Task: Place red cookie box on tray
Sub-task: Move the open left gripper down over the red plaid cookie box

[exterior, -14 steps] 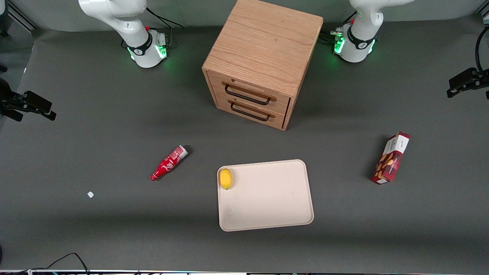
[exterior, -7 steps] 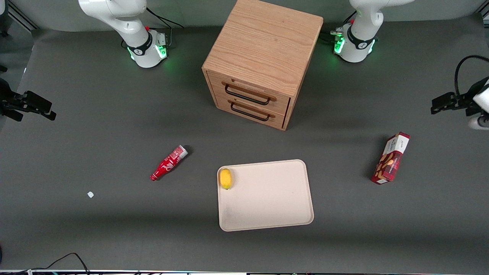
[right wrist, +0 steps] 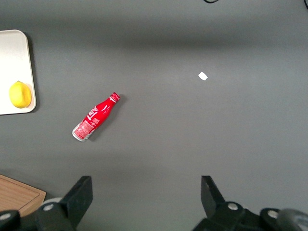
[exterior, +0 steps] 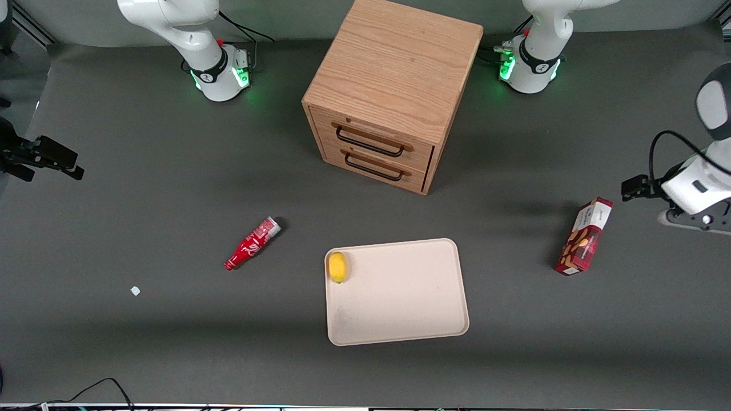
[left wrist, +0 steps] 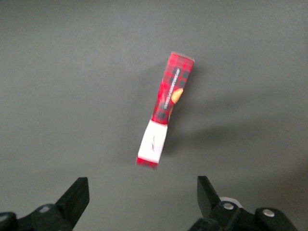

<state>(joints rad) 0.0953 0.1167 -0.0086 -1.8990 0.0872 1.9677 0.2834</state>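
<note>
Fingers [left wrist: 77, 197] spread wide | gripper [left wrist: 142, 197] above table, apart from red cookie box [left wrist: 166, 108]

On the counter [exterior: 171, 188] there is one red cookie box [exterior: 584, 236], one tray [exterior: 405, 302], one lemon [exterior: 338, 266], one red soda bottle [exterior: 252, 243], one wooden cabinet [exterior: 388, 85] with two drawers, each drawer bearing one dark handle, and one small white scrap [exterior: 135, 291].

Taking the tray as landmark: the one lemon lies on it; the one bottle and the one scrap lie toward the parked arm's end from it; the one cookie box lies toward the working arm's end.

One tool [left wrist: 142, 199] hangs above the counter near the cookie box, with two fingers [left wrist: 77, 195] spread wide.
</note>
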